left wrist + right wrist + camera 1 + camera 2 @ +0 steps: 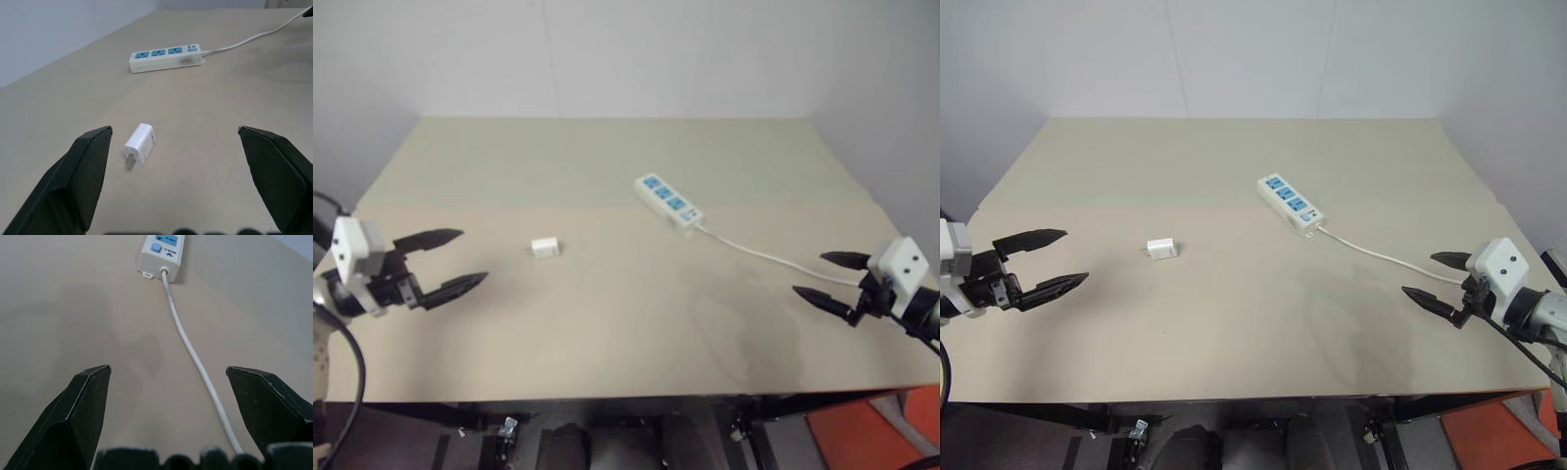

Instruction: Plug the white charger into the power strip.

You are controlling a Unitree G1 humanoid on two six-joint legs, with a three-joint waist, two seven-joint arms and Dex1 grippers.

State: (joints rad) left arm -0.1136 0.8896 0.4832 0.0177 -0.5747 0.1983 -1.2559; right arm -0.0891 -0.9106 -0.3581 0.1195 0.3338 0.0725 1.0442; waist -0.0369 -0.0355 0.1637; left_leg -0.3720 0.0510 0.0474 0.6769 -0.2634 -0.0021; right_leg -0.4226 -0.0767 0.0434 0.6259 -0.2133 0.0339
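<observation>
Nearest, at the table's (pixel 607 343) side edges, the left gripper (pixel 450 262) and right gripper (pixel 822 276) hover wide and empty. Between them lies the charger (pixel 545 247); farther back the power strip (pixel 668 202), its cord (pixel 764 255) trailing toward the right gripper.

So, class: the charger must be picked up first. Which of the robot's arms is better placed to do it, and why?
Probably the left. The left gripper is open and faces the white charger, which lies loose on the table on that side. The right gripper, also open, sits to the right of the power strip, over its cord.
</observation>
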